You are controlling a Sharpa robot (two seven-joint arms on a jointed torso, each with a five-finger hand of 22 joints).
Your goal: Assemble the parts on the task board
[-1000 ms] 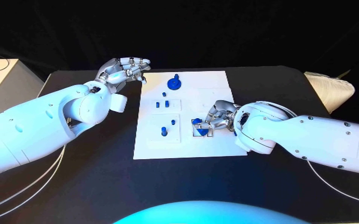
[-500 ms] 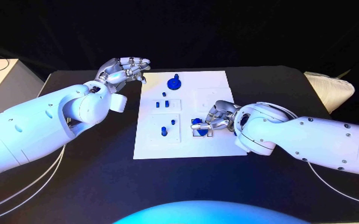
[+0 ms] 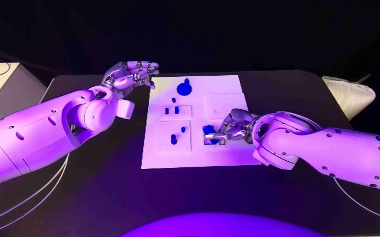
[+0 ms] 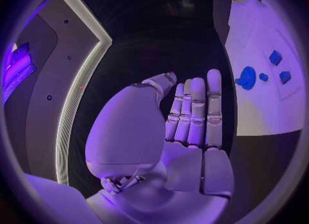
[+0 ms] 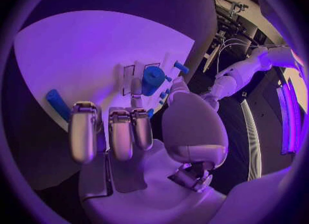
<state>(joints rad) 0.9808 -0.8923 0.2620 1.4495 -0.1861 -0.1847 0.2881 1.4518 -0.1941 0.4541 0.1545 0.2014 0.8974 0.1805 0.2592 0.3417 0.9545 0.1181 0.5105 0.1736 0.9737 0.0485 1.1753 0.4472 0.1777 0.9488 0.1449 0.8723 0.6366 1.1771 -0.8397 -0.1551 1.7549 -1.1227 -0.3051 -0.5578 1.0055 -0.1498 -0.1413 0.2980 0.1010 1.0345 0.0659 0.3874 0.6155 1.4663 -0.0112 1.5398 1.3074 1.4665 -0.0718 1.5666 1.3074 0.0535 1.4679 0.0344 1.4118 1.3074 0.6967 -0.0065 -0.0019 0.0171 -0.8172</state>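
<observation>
The white task board [image 3: 229, 91] lies in the middle of the black table. My right hand [image 3: 232, 127] hangs low over its near right part and is shut over a blue cylindrical part [image 3: 210, 132]; the right wrist view shows this part [image 5: 153, 80] on the board [image 5: 77, 49]. A round blue gear [image 3: 184, 88] stands at the board's far side, and small blue pegs [image 3: 174, 137] stand in the left squares. My left hand [image 3: 130, 74] hovers off the board's far left corner, fingers straight and holding nothing [image 4: 193, 116].
A loose blue peg [image 5: 56, 104] lies on the board near my right fingers. A white box [image 3: 12, 83] stands at the table's left edge and a pale cushion [image 3: 348, 94] at its right. Cables [image 3: 32, 193] run along the near left.
My right hand has shifted slightly over the board's near right part, and the blue part under it is still on the board. The left hand has stayed still.
</observation>
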